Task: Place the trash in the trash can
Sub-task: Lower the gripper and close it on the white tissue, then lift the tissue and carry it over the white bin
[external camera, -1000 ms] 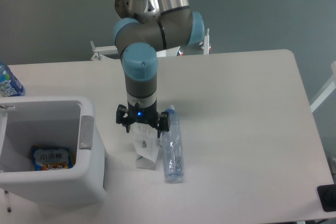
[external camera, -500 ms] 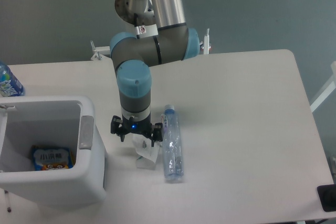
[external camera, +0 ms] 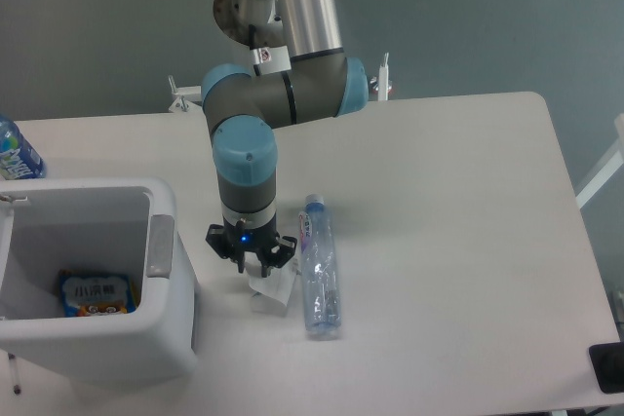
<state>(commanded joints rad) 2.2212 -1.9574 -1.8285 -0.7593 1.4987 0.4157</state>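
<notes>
Right, I'm down on the paper (external camera: pixel 271 291) now — my gripper (external camera: pixel 252 262) sits directly over its upper end, fingers drawn in narrow and low around it. Whether they truly clamp the paper, I cannot tell; the wrist hides the contact. The paper lies flat on the table (external camera: pixel 458 221), its free end poking out below my fingers toward the front edge, long axis running roughly front to back.

Just to the right, lying parallel, is the clear bottle (external camera: pixel 320 267), pale-blue cap pointing away from the front edge, body stretching toward it. It is close beside the paper, possibly touching, so a careless lift could nudge it — worth going straight up.

The trash can (external camera: pixel 161 299) stands to the left of me, near, its grey tab (external camera: pixel 160 245) facing my way. That's the relation that matters: the carry is a short sideways hop over that thick rim. Inside lies a blue-and-orange snack packet (external camera: pixel 96 294); its print is too small to read. A blue-tinted bottle (external camera: pixel 15 153) peeks in at the far left edge, label unreadable. Dark print on the paper — illegible too.
</notes>
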